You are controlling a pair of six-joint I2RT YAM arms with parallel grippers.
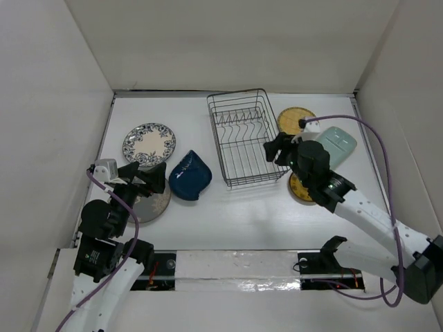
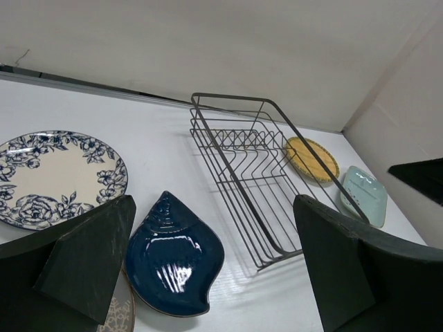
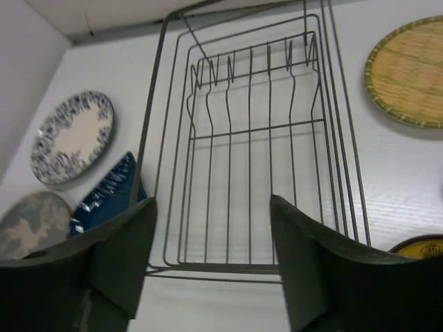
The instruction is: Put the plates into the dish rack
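From above I saw the dish rack point(image 1: 239, 142) mid-table, plates point(image 1: 149, 143) lying flat at its 3 and 9 o'clock. My left gripper point(image 1: 154, 178) hung spread over the grey plate point(image 1: 158, 201); my right gripper point(image 1: 275, 149), partly open and closing, sat at the rack's 3 o'clock edge. The wrist cameras confirmed both held nothing.

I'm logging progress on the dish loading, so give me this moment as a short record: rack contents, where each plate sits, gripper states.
rack: rectangular dark wire dish rack, mid-table, empty
left of rack: blue-floral white round plate, dark blue teardrop plate, grey speckled round plate
right of rack: far mustard-yellow round plate, near mustard-yellow round plate, pale green rounded-square plate
left gripper: open, empty, by the grey plate
right gripper: partly open, closing, empty, beside the rack's near right corner
loaded: none of six
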